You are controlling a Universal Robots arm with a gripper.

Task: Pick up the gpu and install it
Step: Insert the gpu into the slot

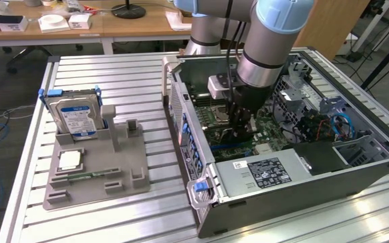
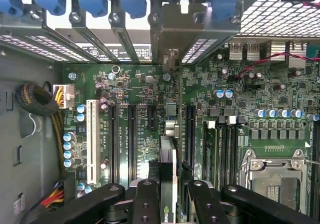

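GPU (image 2: 167, 184) edge-on between the gripper (image 2: 169, 196) fingers — clamped narrow on the card, down inside the open computer case (image 1: 303, 167), just over the motherboard (image 2: 135, 98) slots. Pickup done — seating not yet finished, by my read.

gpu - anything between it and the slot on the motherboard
Nothing visible does. The gripper is shut on the gpu, edge-on between its fingers, inside the open computer case just over the motherboard. In the wrist view the long black slots ahead of the card look bare.
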